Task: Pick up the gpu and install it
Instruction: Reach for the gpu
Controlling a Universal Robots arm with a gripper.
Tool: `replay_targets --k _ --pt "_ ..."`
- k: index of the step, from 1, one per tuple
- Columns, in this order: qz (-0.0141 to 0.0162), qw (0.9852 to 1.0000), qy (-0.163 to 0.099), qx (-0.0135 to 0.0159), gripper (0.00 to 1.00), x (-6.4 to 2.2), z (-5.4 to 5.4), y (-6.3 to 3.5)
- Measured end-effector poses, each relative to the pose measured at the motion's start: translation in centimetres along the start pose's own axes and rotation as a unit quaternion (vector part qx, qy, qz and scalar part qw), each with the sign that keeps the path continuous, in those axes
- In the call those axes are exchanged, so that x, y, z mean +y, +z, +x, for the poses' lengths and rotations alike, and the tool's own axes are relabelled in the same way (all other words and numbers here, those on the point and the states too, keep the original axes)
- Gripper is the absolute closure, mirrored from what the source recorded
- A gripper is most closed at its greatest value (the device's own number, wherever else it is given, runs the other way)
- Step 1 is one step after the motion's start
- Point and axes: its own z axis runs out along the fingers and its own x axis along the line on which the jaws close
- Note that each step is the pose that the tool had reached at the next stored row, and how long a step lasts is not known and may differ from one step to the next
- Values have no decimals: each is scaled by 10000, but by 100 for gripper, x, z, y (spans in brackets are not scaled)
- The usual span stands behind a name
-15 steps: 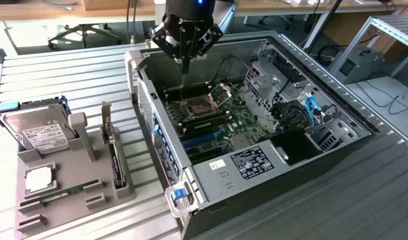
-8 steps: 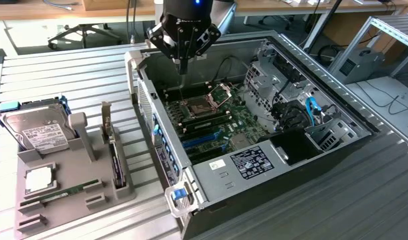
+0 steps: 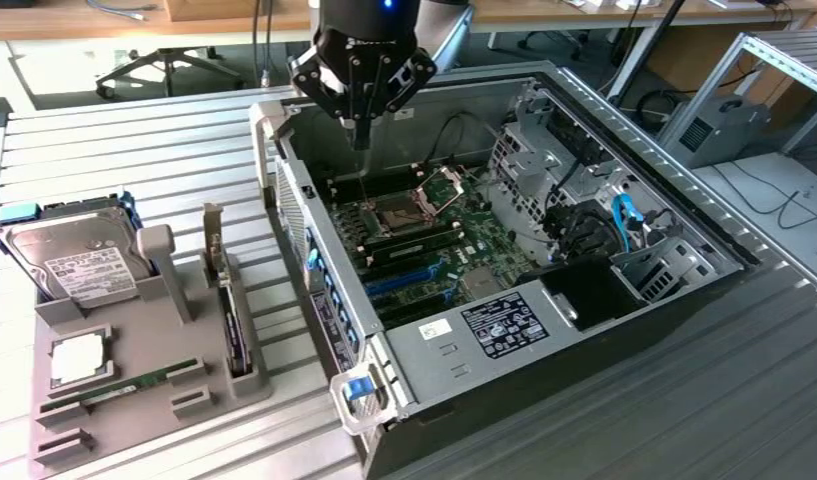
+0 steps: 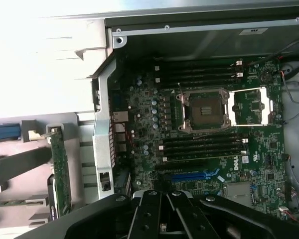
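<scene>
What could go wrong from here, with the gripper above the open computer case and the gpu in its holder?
1. The gripper hangs shut above the motherboard, whose CPU socket lies open; a careless low move might strike it.
2. The gpu stands on edge in the grey holder, close to the hard drive; an off-centre grip might tip it or knock the drive.

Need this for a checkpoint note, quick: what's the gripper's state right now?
Gripper: closed, holding nothing, above the open computer case. The gpu stands in the grey holder.
</scene>
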Motion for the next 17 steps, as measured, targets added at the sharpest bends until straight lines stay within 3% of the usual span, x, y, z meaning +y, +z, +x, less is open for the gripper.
replay_targets --k 17 --pt "0 10000 0 -4 89 -9 119 -3"
